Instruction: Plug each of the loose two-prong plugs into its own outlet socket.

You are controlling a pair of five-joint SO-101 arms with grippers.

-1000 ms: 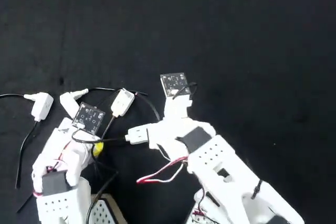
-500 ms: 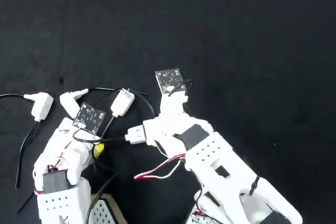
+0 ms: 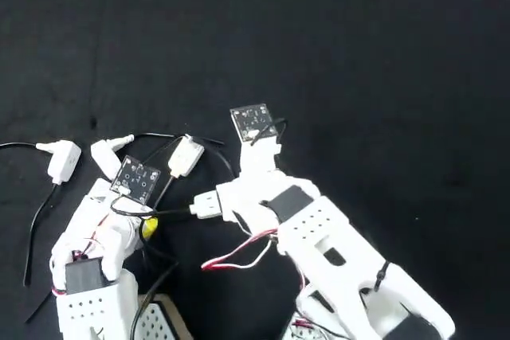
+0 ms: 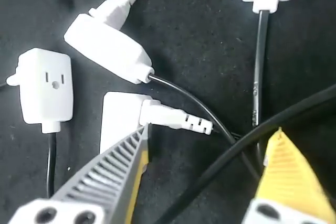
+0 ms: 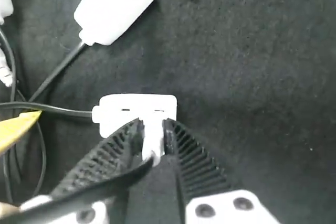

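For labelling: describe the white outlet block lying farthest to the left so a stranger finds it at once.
On the black table, find the cluster of white blocks ahead of the left arm. The outlet block lies at its outer left end; unlike its neighbours, its upturned face shows socket slots.

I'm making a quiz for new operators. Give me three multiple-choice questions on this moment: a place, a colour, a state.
1. Where is the white piece held in the right claw?
A. against the white corded block
B. in the air, clear of everything
C. in a box

2. What colour is the table?
A. green
B. black
C. white

3. How is the left claw?
A. open
B. shut on a cord
C. shut on a plug

Answers:
1 A, the piece meets the block in the right wrist view.
2 B, dark cloth covers it all over.
3 A, there is a wide gap and nothing is held.
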